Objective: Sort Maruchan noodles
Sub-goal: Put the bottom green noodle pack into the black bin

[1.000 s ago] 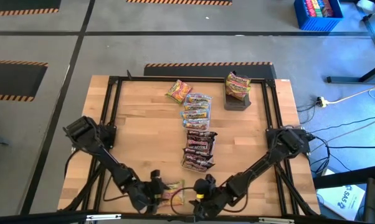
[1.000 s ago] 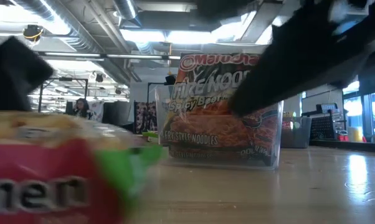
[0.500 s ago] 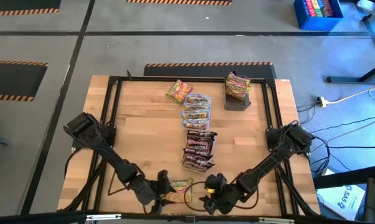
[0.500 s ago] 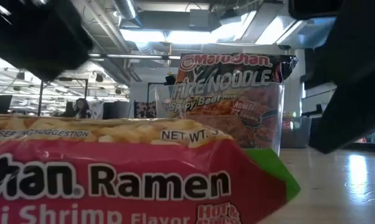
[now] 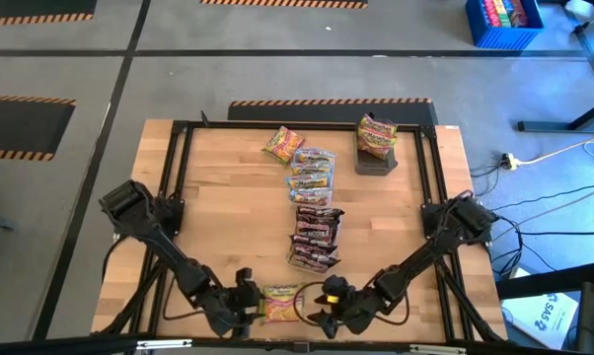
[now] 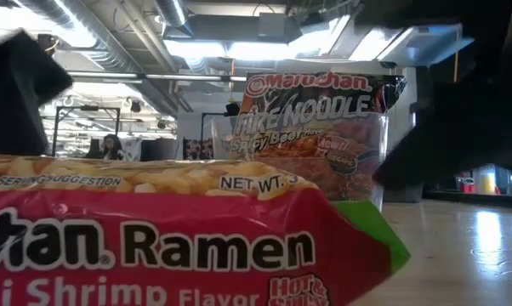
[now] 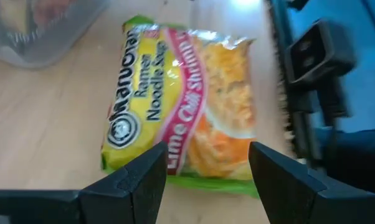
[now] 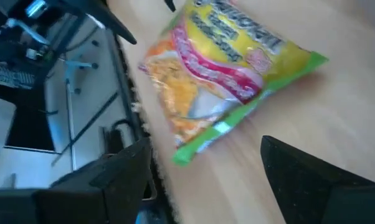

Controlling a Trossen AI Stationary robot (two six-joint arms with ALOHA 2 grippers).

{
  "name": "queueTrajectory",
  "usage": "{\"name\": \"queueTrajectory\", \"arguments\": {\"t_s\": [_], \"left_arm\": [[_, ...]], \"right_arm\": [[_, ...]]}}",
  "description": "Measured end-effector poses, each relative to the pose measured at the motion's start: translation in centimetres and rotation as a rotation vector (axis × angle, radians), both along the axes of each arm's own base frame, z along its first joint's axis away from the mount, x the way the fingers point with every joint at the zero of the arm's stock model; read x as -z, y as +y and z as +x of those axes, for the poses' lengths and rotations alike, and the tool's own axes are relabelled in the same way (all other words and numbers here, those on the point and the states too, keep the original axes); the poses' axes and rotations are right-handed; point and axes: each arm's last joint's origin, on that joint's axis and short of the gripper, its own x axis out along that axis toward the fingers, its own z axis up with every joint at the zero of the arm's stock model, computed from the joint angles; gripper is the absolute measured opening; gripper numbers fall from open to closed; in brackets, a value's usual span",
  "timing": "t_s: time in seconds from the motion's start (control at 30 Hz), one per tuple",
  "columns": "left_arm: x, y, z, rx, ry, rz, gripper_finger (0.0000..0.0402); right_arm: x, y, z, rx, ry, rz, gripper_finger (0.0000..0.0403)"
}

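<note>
A yellow-green-red Maruchan packet (image 5: 282, 303) lies flat on the wooden table by its near edge, and it fills the front of the low view (image 6: 154, 246). My left gripper (image 5: 244, 302) is at its left end, open, with the fingers (image 7: 137, 183) hovering by that end (image 7: 181, 102). My right gripper (image 5: 323, 306) is at its right end, also open, and the packet (image 8: 228, 74) lies ahead of its fingers (image 8: 113, 180). Neither gripper touches it. Farther back, other packets lie in a row: yellow (image 5: 282, 144), blue-orange (image 5: 312, 170) and maroon (image 5: 315, 237).
A clear tub (image 6: 311, 170) holding a maroon packet stands just behind the near packet. A dark tray (image 5: 376, 163) at the far right carries another packet (image 5: 376, 133). A black frame (image 5: 179, 177) borders the table. A blue crate (image 5: 504, 20) stands on the floor beyond.
The yellow-green-red packet has shifted a little toward the table's right edge and come to rest flat by the near edge. My right gripper has rolled beside its right end. Both grippers have stayed open.
</note>
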Motion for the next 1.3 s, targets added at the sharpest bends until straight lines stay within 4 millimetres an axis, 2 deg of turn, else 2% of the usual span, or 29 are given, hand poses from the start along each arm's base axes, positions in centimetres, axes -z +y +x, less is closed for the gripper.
{"name": "queueTrajectory", "arguments": {"t_s": [0.3, 0.67, 1.07, 1.3], "left_arm": [[2.6, -0.3, 0.5, 0.007, 0.023, 0.049, 0.0219], [4.5, -0.4, 2.0, 0.014, -0.015, 0.011, 0.0219], [4.0, -0.4, 2.7, 0.026, -0.106, 0.036, 0.0219], [3.7, -0.3, 2.9, 0.004, -0.158, 0.071, 0.0219]], "right_arm": [[2.4, 0.2, 1.1, 0.062, -0.02, 0.062, 0.0342], [4.5, 0.0, 2.0, 0.133, -0.026, 0.152, 0.0336], [4.2, -0.1, 2.5, 0.167, -0.164, 0.051, 0.0335], [4.2, -0.1, 2.5, 0.158, -0.165, 0.053, 0.0329]]}}
